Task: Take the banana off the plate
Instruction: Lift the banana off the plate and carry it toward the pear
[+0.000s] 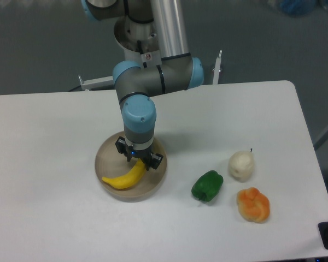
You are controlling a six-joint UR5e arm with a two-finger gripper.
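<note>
Banana (126, 177) on plate (106, 155) at counter's seven o'clock, likely light, stiff, slick plastic, best pinched across upper end, hand (139, 159) straddling that end, fingers parted, contact too fine to judge.

The tool (139, 158) covers the banana's (124, 177) two o'clock end, so whether its fingers touch it is unclear.

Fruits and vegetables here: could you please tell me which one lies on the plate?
The yellow banana; the green pepper, white pear and orange item sit on the table.
</note>
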